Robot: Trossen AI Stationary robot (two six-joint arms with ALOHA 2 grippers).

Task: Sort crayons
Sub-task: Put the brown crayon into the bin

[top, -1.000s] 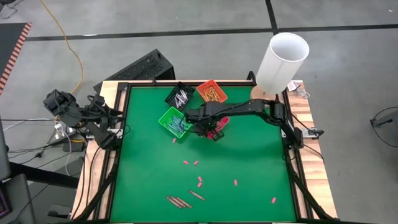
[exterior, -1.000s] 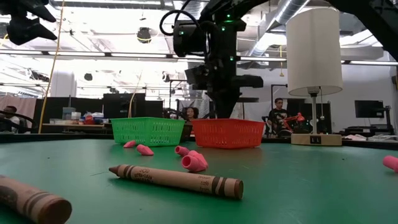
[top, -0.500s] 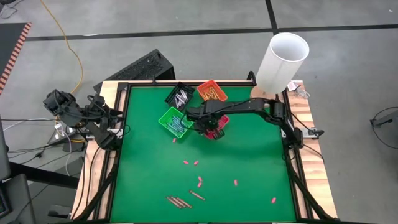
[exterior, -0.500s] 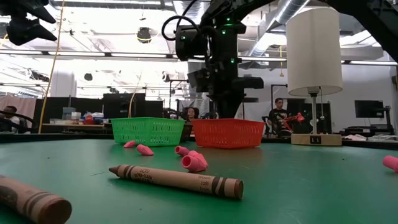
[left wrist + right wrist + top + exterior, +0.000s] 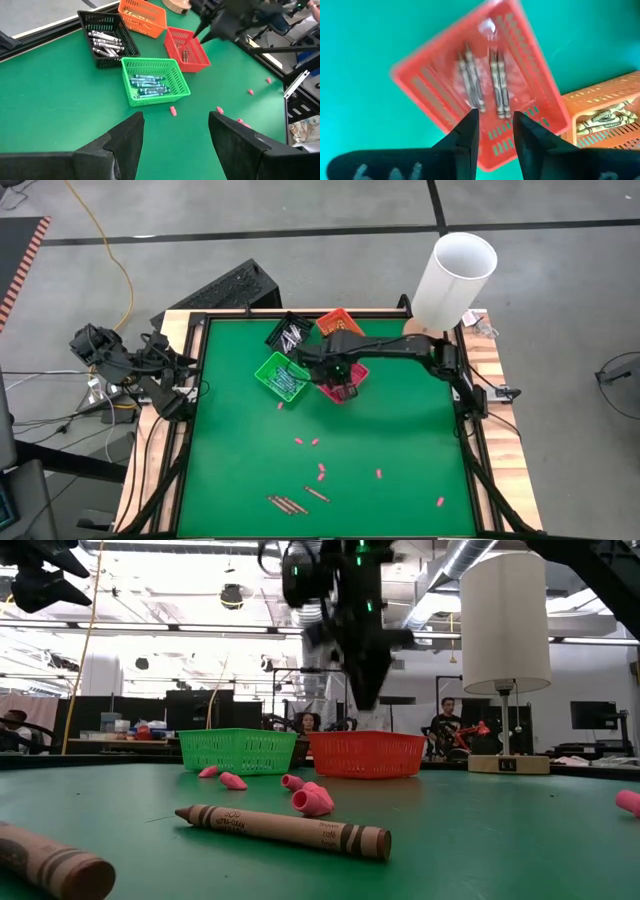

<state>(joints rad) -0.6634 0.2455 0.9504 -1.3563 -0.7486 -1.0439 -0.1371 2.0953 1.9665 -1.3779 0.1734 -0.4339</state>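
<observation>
Brown crayon [image 5: 283, 829] wrapper: dark print along the paper, too small to read; black bands at both ends
Second brown crayon [image 5: 50, 865] at the near edge: wrapper markings blurred, no words legible
Small plaque [image 5: 508, 764] at the lamp's foot: dark marks, not legible
Crayons in the bins [image 5: 150, 85]: label print visible, not readable
Readable text overall: none

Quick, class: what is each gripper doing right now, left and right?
Left gripper: open, empty, parked off the table's left edge.
Right gripper: open, holding nothing, above the red bin with brown crayons inside.
</observation>
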